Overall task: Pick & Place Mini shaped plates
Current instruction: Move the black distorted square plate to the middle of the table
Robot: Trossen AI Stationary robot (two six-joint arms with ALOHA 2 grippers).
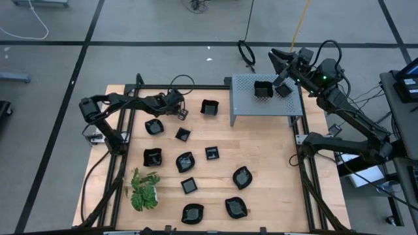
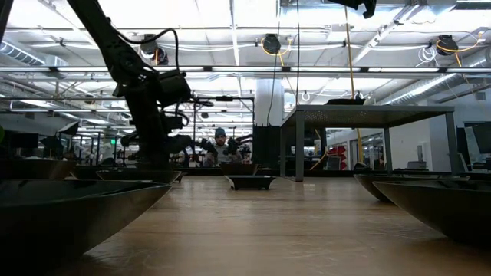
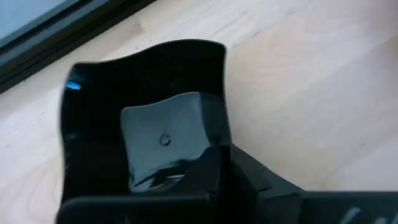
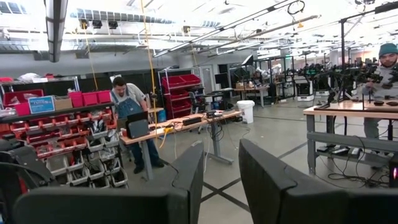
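Evenly lit from above in the high view, with only soft, short shadows beside the mini shaped plates (image 1: 186, 161) on the pale wooden table (image 1: 274, 156). Strongly backlit in the low view by bright ceiling lamps (image 2: 230, 15); nearest plates at both lower corners only dark, blurred shapes, tabletop soft up close. Very close and unfocused in the left wrist view, with a pale reflection on a glossy black plate (image 3: 163, 134). Bright overhead glare in the right wrist view, near fingers (image 4: 189, 171) dark and soft

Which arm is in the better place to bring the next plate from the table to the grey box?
Left. The left gripper is low over the table, a plate at its fingers; the right gripper is above the grey box, empty.
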